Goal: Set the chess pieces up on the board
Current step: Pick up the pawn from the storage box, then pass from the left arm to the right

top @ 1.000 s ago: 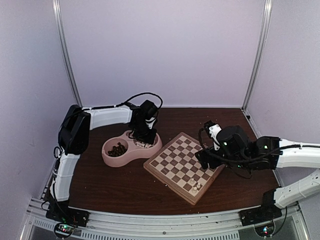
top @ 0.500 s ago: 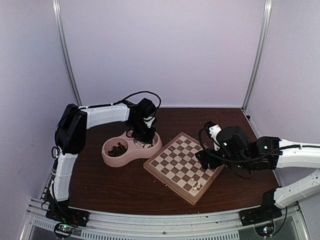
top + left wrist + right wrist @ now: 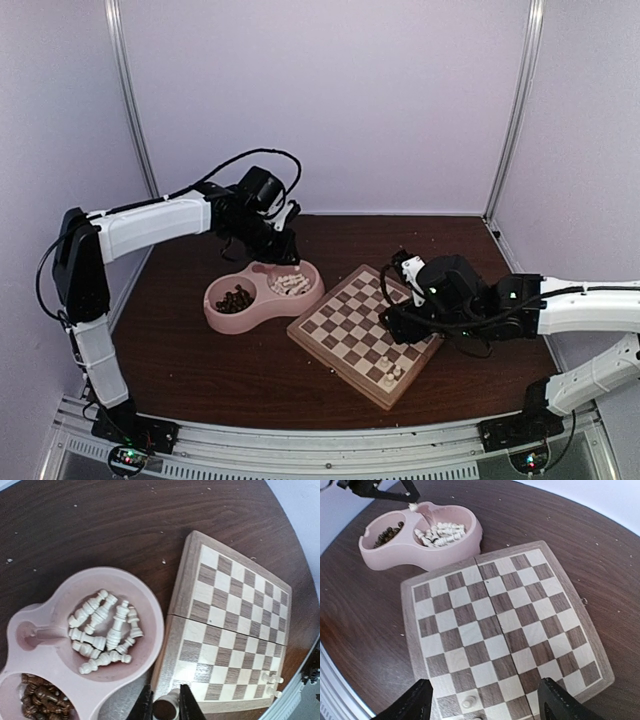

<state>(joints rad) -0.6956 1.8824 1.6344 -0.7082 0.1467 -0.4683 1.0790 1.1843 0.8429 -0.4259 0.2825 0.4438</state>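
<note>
My left gripper (image 3: 165, 696) is shut on a cream-white chess piece (image 3: 167, 708), held above the pink dish (image 3: 157, 630). From above, the left gripper (image 3: 285, 256) hangs over the dish's right bowl. Several white pieces (image 3: 105, 630) lie in that bowl and dark brown ones (image 3: 42, 697) fill the other. Three white pieces (image 3: 390, 375) stand at the board's (image 3: 350, 320) near corner. My right gripper (image 3: 484, 682) is open above the board (image 3: 505, 615), with one white piece (image 3: 468, 701) just below it.
The pink dish (image 3: 262, 292) sits left of the board on the dark brown table (image 3: 220, 370). Pale walls and metal posts (image 3: 130, 110) close in the back and sides. The right arm's body (image 3: 460, 295) hangs over the board's right edge.
The left arm has risen out of the dish's right bowl with a white piece between its shut fingers. The right arm has shifted a little left over the board.
</note>
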